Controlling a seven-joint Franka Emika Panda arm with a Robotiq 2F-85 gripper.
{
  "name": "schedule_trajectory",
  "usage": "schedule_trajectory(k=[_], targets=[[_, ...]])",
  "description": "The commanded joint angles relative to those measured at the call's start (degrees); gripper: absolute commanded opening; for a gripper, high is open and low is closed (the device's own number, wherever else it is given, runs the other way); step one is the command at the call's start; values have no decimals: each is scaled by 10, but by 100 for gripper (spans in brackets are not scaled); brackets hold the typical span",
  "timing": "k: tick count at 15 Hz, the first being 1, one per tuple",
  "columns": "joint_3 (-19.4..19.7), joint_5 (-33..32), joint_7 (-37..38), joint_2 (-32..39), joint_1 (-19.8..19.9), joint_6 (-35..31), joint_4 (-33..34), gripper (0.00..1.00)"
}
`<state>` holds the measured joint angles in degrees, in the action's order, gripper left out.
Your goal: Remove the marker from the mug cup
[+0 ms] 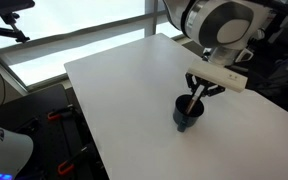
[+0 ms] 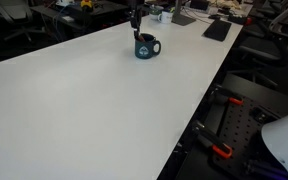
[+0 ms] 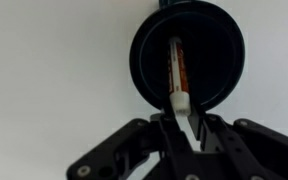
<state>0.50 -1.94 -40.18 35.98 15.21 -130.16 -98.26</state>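
The dark navy mug cup stands on the white table, also in the other exterior view. In the wrist view I look straight down into the mug cup. The orange-brown marker leans inside it, its white end at the near rim. My gripper hangs right over the mug cup, fingers closed in on the marker's white end. In an exterior view the marker sticks up out of the mug cup into the gripper. The gripper shows small above the mug cup.
The white table is wide, with the mug cup near its far right side. Desks lie past the far edge, a keyboard and clutter on the table's far end. Black and orange equipment stands beside the table's edge.
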Motion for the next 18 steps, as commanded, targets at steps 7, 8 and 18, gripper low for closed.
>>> schedule_trajectory(k=[7, 8, 18], targets=[[6, -6, 26, -46, -15, 103, 10, 5], [6, -8, 29, -51, -19, 115, 16, 5], [-31, 23, -19, -5, -35, 266, 185, 5]])
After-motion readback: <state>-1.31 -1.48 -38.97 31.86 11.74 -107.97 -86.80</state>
